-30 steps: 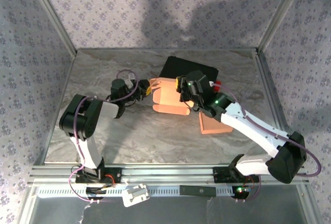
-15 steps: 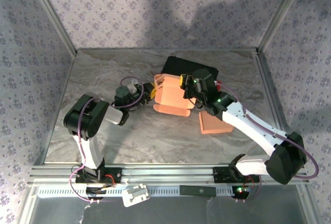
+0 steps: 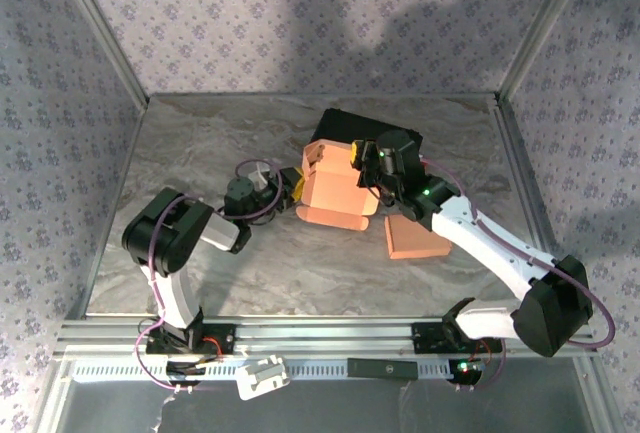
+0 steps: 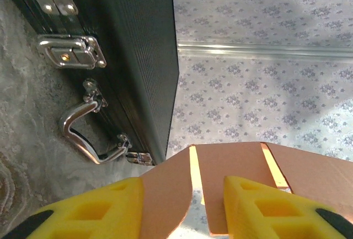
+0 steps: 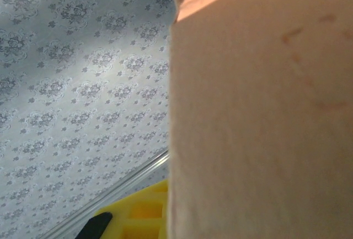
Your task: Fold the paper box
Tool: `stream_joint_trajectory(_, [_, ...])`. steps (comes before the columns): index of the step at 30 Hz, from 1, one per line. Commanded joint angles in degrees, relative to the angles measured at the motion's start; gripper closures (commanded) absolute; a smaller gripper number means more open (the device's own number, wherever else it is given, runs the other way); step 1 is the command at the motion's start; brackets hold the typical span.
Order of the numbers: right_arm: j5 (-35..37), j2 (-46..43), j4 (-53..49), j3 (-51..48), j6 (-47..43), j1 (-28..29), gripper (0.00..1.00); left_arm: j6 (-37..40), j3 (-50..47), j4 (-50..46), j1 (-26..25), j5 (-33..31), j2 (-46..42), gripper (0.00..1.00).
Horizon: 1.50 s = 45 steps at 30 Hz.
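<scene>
A: Where is the paper box, and how does it lie?

B: Mid-table, a little right of centre, just on the near side of the black case. Counting its flaps, it is longer from far to near than across. It sits slightly skewed, with the near flap's right end lying nearer than its left. A broad panel faces up.

A: And the grippers?

B: One on each side. The left gripper is at the box's left edge, pointing right. In its wrist view the yellow fingers stand spread, with cardboard flaps reaching in between them. I cannot make out a pinch there. The right gripper is at the box's far right corner, pressed together on a side panel. That panel stands right against its camera, beside one yellow finger.

A: What crowds it?

B: The case is at the far edge, touching or just apart, I cannot tell which. A shallow, closed orange box lies just near-right of the box, partly under the right arm.

A: Open room?

B: Bare table to the left, beyond the left arm, and along the near side up to the rail.
</scene>
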Motion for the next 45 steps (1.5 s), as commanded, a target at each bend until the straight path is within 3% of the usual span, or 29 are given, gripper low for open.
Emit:
stream_joint_trajectory(1, [-0.9, -0.6, 0.3, -0.5, 5.5, -0.2, 1.0, 1.4, -0.8, 2.6, 0.1, -0.2, -1.9, 0.53])
stream_joint_trajectory(7, [-0.7, -1.7, -0.1, -0.9, 5.5, -0.6, 1.0, -1.9, -1.9, 7.5, 0.7, 1.0, 0.5, 0.46])
stream_joint_trajectory(18, [-1.5, -2.3, 0.3, -1.5, 5.5, -1.4, 1.0, -7.5, -2.6, 4.2, 0.9, 2.4, -1.5, 0.41])
stream_joint_trajectory(22, [-2.0, -2.0, 0.5, -1.3, 5.5, -1.6, 1.0, -3.8, -1.4, -2.6, 0.3, 3.9, -3.7, 0.38])
stream_joint_trajectory(36, [-3.5, -0.9, 2.2, -1.6, 5.6, -2.0, 1.0, 1.6, 0.6, -6.0, -3.3, 4.5, -4.4, 0.34])
stream_joint_trajectory(45, [-4.0, -0.5, 2.2, -2.7, 4.4, -1.3, 1.0, 11.0, 0.6, -25.7, -2.8, 4.9, -13.8, 0.34])
